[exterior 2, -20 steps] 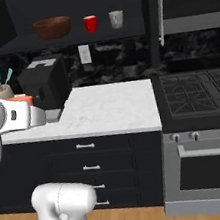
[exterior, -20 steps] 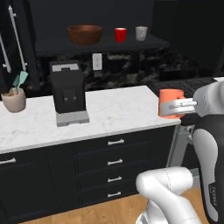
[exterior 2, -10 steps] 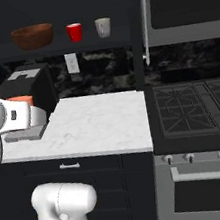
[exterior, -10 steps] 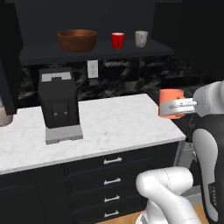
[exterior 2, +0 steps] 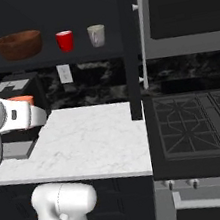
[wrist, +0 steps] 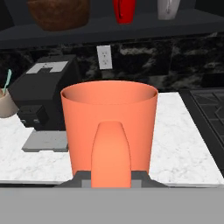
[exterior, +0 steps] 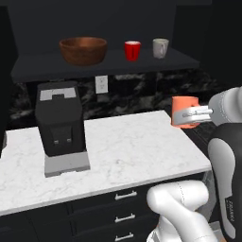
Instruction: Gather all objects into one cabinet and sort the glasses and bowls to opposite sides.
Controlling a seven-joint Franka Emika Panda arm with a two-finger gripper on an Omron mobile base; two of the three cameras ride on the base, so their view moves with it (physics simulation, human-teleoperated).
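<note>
Orange plastic cup (exterior: 185, 111) pinched upright in the two-finger gripper (exterior: 198, 113), carried above the right end of the white marble counter (exterior: 127, 151) in the left base view; kept level and clear of the stone, probably for a lift to the shelf. Up on the flat black shelf board (exterior: 104, 64) of the matte-black wall cabinet: wide brown wooden bowl (exterior: 83, 49) at the left, red cup (exterior: 133, 50) and off-white mug (exterior: 160, 47) further right, well apart from the bowl, so already split by kind. Black coffee machine (exterior: 60, 125) standing on the counter's left part.

From the right base view, same cup (exterior 2: 21, 100) seen at the far left, partly hidden behind the white hand. Bowl (exterior 2: 19, 44), red cup (exterior 2: 65, 40) and mug (exterior 2: 96, 35) in a row on the shelf; black stove (exterior 2: 196, 128) to the right of the counter.

Through the hand view, orange cup (wrist: 109, 127) close up with open mouth upward, jaws pressed on its wall. Bowl (wrist: 59, 13) above left, red cup (wrist: 124, 9) above centre. Likely destination: the shelf's right side beside the other cups.
</note>
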